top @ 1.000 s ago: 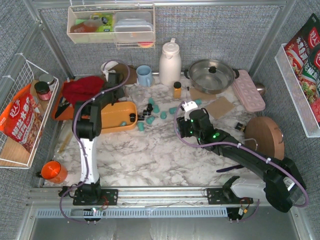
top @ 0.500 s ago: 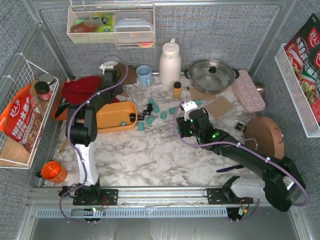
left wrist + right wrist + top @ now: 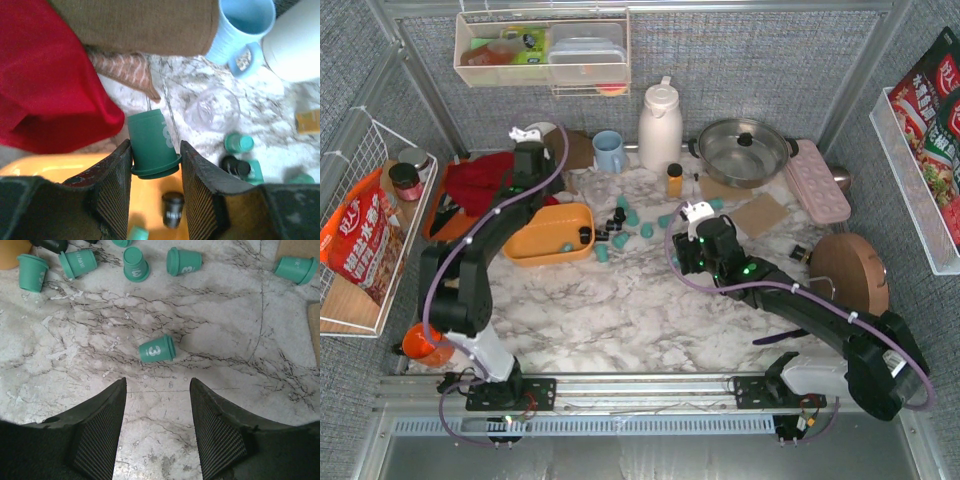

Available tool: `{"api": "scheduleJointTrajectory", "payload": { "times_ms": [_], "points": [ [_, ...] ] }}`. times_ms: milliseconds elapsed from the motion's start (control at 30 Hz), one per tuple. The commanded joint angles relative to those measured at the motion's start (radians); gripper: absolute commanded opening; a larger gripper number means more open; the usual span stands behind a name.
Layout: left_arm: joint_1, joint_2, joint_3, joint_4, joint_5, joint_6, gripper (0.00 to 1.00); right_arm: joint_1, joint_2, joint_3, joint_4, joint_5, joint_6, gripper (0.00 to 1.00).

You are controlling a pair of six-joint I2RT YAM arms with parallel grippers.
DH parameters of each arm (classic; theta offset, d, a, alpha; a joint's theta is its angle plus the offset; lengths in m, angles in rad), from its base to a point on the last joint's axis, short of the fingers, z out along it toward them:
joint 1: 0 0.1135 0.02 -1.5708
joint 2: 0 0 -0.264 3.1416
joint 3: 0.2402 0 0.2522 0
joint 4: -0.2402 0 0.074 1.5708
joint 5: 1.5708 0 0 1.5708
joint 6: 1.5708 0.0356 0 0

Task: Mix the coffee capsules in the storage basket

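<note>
The orange storage basket [image 3: 535,243] [image 3: 50,167] lies at the left on the marble. A black coffee capsule [image 3: 173,209] and a teal one [image 3: 137,233] lie inside it. My left gripper [image 3: 528,170] [image 3: 156,148] hangs over the basket's far rim, shut on a teal-green capsule [image 3: 150,142]. Several more capsules [image 3: 632,218] are scattered on the marble right of the basket. My right gripper [image 3: 692,225] [image 3: 157,382] stands open and empty well above the marble. A teal capsule marked 3 [image 3: 157,349] lies on its side ahead of the open fingers, untouched.
A red cloth [image 3: 480,180], a brown cloth [image 3: 145,25] and a blue mug [image 3: 609,151] sit behind the basket, with a clear glass [image 3: 212,107] near the mug. A white jug [image 3: 660,125], an amber bottle [image 3: 674,180], a steel pot [image 3: 740,150] and a pink tray [image 3: 817,180] line the back.
My left arm has swung its elbow out to the left and drawn the gripper back and up from the basket, still shut on the teal capsule. The right arm has not moved.
</note>
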Motion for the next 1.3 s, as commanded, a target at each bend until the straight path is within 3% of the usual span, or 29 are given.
{"api": "scheduleJointTrajectory", "payload": {
  "times_ms": [0,267,533,900,1100,1267],
  "points": [
    [-0.010,-0.143,-0.123,0.000,0.083,0.005,0.47,0.001,0.014,0.016,0.007,0.038,-0.008,0.59],
    [-0.019,-0.318,-0.343,-0.029,0.154,0.033,0.47,0.001,-0.016,-0.012,0.030,0.056,0.004,0.59],
    [-0.019,-0.286,-0.419,0.022,0.155,-0.011,0.50,0.001,-0.052,-0.014,-0.039,0.076,0.087,0.59],
    [-0.019,-0.226,-0.398,-0.004,0.127,-0.053,0.76,0.001,-0.139,-0.024,-0.199,0.169,0.162,0.69],
    [-0.019,-0.313,-0.392,-0.042,0.142,-0.069,0.98,0.001,-0.139,-0.013,-0.250,0.231,0.213,0.73],
    [-0.019,-0.458,-0.362,-0.090,0.161,-0.059,0.99,-0.001,-0.091,-0.002,-0.246,0.246,0.262,0.73]
  ]
}}
